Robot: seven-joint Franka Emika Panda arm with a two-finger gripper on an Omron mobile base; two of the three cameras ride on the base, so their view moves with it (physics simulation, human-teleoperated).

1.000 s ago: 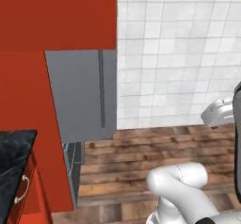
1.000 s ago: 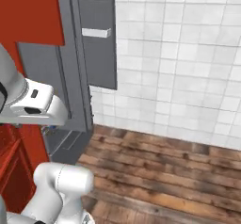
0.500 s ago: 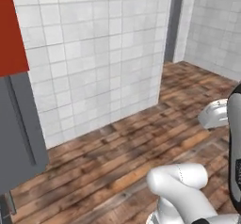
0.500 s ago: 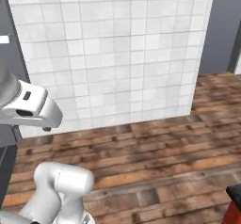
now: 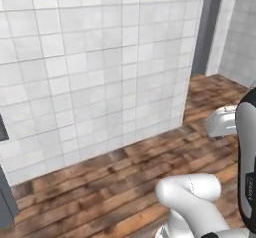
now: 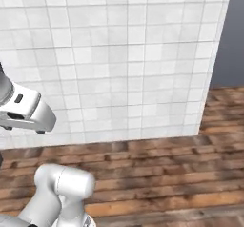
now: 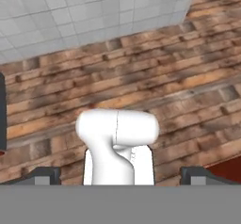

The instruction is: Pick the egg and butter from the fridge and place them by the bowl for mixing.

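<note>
The claw (image 7: 120, 173) stands wide apart in the hand view: its two small dark finger tips (image 7: 43, 175) sit far out at the lower left and lower right of that view, with only the robot's own white body and the floor seen between them. No egg, butter or bowl can be made out, so their long axes and the way they point cannot be told.

Both base views look at a white tiled wall (image 5: 95, 67) that runs across the frame and ends at a vertical corner on the right. Beyond that corner in the left base view stands a dark grey upright post (image 5: 207, 27) with more pale tiled wall behind it. In the right base view a flat dark grey surface (image 6: 233, 40) lies past the corner, cut off by the frame edge. A brown wooden plank floor (image 5: 90, 192) runs along the foot of the wall.

At the lower left edge of the left base view a sliver of a grey panel (image 5: 6, 202) shows, too cut off to say whether it belongs to the fridge. In the hand view a dark strip (image 7: 2, 112) lies at the left edge and a dark red corner (image 7: 228, 169) at the lower right, both too cropped to identify.
</note>
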